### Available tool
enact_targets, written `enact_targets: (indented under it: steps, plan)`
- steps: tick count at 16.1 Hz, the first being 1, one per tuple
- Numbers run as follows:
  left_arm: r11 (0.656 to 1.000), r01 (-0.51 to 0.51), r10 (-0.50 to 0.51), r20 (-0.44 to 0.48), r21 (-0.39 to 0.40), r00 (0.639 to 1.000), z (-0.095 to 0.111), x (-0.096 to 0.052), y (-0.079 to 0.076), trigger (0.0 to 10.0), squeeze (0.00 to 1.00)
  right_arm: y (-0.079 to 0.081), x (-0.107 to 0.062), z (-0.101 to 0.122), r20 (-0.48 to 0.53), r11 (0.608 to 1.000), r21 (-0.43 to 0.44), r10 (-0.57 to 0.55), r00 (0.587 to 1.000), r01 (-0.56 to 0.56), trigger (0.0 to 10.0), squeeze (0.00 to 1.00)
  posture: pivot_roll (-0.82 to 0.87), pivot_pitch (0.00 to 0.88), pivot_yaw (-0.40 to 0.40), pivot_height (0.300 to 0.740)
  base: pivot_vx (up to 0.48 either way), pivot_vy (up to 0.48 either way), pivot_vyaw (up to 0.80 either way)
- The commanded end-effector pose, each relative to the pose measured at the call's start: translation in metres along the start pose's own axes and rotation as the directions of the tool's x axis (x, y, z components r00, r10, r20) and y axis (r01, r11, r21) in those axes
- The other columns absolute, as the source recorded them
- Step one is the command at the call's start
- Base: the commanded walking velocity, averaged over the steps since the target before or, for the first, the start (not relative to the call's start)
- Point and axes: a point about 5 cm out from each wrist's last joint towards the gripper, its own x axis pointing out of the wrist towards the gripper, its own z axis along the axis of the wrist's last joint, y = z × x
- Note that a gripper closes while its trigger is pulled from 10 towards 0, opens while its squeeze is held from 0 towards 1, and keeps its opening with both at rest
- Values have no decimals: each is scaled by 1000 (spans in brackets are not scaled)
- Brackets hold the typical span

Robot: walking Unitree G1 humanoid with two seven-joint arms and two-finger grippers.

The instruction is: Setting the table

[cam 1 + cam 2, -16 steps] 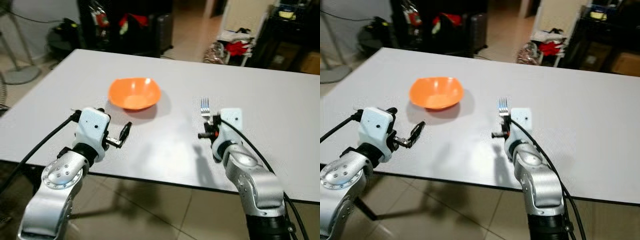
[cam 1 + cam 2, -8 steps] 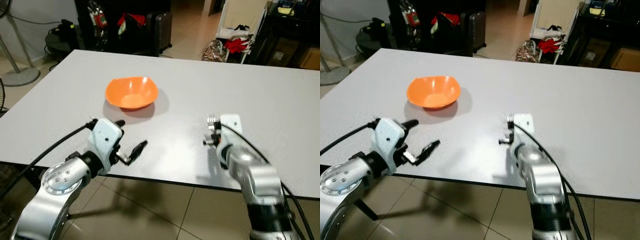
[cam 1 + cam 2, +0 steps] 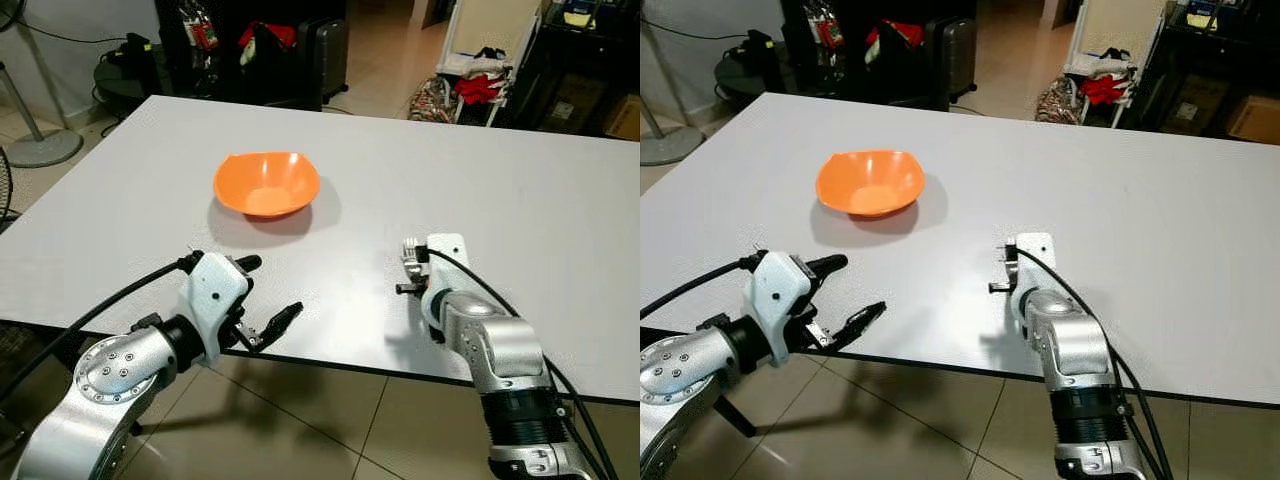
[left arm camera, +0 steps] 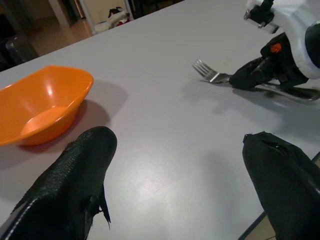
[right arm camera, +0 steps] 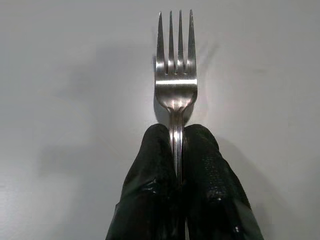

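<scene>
Steel fork (image 5: 175, 85) between closed right jaws

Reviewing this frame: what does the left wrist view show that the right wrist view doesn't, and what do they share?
Left wrist alone: the orange bowl, the open left end effector, and the right end effector seen from the side. Right wrist alone: the four tines head-on, with the black fingers pinching the handle. Both: the fork low over the white table.
</scene>
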Motion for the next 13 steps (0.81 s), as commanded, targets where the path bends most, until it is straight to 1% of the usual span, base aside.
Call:
enact_targets:
  steps: [1, 4, 6, 7, 13]
  plan:
    - [1000, 12, -12, 3, 10, 1000, 4, -1, 0, 10000, 0, 0, 2, 4, 15, 999, 33, 1, 1000, -2, 10000, 0, 28, 21, -30, 740, 0, 0, 0]
    - [1000, 16, -16, 2, 13, 1000, 4, -1, 1, 10000, 0, 3, 7, 4, 18, 1000, 25, 9, 1000, -10, 10000, 0, 28, 21, -30, 740, 0, 0, 0]
    - [1000, 21, -21, 0, 16, 1000, 5, -2, 2, 10000, 0, 4, 10, 3, 14, 1000, -4, 6, 1000, -6, 10000, 0, 38, 24, -16, 740, 0, 0, 0]
    - [999, 28, -28, -2, 18, 1000, 5, -2, 2, 10000, 0, 3, 13, 1, 9, 1000, -4, 0, 1000, 0, 10000, 0, 40, 23, -16, 740, 0, 0, 0]
    - [998, 59, -59, -11, 10, 998, 4, -3, -1, 10000, 0, 4, 15, -1, 2, 1000, 0, 10, 1000, -10, 10000, 0, 37, 23, -10, 740, 0, 0, 0]
